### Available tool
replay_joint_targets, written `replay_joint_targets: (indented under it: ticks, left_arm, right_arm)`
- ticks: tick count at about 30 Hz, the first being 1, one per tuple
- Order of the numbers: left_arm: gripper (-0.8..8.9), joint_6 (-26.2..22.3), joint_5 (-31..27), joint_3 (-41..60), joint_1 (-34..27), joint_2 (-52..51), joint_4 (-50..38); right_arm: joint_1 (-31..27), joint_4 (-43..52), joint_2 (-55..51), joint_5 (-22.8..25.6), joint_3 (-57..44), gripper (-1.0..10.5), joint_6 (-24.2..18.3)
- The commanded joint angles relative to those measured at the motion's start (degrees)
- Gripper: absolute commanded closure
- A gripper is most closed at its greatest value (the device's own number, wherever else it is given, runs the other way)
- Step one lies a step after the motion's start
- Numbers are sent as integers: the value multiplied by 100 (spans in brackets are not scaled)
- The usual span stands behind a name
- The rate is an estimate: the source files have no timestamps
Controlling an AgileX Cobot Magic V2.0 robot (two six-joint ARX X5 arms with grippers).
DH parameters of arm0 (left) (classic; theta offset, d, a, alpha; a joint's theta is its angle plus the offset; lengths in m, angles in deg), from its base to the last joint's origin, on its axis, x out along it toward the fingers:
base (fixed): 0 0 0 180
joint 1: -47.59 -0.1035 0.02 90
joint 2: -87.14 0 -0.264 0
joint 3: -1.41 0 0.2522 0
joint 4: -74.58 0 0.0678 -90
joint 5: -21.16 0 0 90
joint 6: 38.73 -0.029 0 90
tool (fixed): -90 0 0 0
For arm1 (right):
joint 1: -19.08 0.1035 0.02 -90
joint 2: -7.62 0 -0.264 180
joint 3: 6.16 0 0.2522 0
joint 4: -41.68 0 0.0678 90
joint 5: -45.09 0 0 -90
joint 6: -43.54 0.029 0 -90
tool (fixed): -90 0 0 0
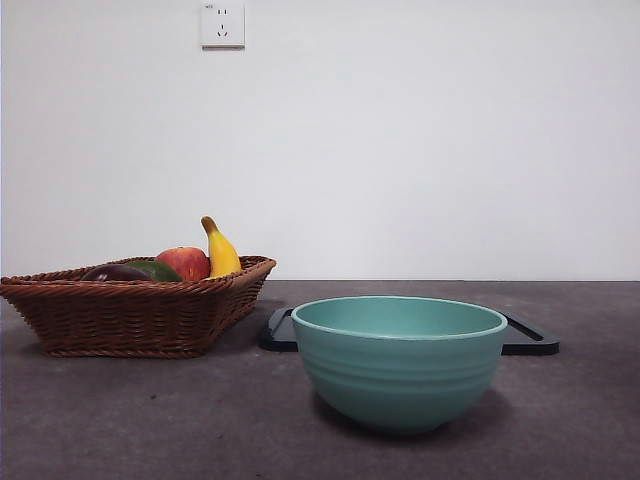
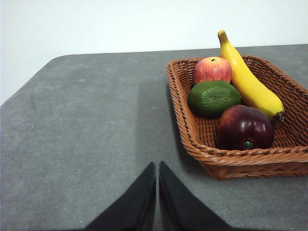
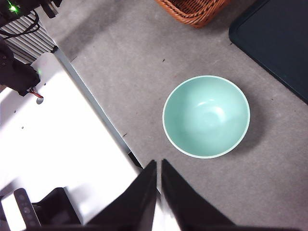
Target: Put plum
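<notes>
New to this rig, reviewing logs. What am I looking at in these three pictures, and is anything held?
It is a two-armed table robot; each arm ends in two black jaws. One picture looks level across the table; the other two come from cameras on the wrists. On the table: a wicker basket with the plum, a red apple, a green fruit and a banana; a teal bowl, with nothing in it; a dark tray. The left gripper and right gripper are shut and hold nothing.

basket [image 1: 130,310]: 9 o'clock, holds apple [image 1: 185,263], banana [image 1: 220,250], green fruit [image 1: 155,270] | teal bowl [image 1: 400,360]: 5 o'clock, empty | black tray [image 1: 530,338]: behind bowl | socket [image 1: 222,25]: 12 o'clock, on wall
</notes>
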Motion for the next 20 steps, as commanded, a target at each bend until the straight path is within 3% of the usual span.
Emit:
replay_joint_targets:
  ticks: [1, 4, 8, 13, 20]
  left_arm:
    - [805, 26, 2, 114, -2, -11, 50]
    - [805, 26, 2, 114, -2, -9, 50]
    - [805, 26, 2, 114, -2, -9, 50]
    - [805, 26, 2, 114, -2, -9, 50]
    - [805, 26, 2, 114, -2, -9, 50]
  right_arm:
    - [52, 55, 33, -37, 81, 940, -44]
    - [9, 120, 20, -50, 81, 940, -59]
    - [-387, 238, -133, -52, 79, 940, -444]
    - [-1475, 1722, -778, -361, -365, 940, -553]
    - [-2938, 3567, -2164, -389, -2129, 940, -516]
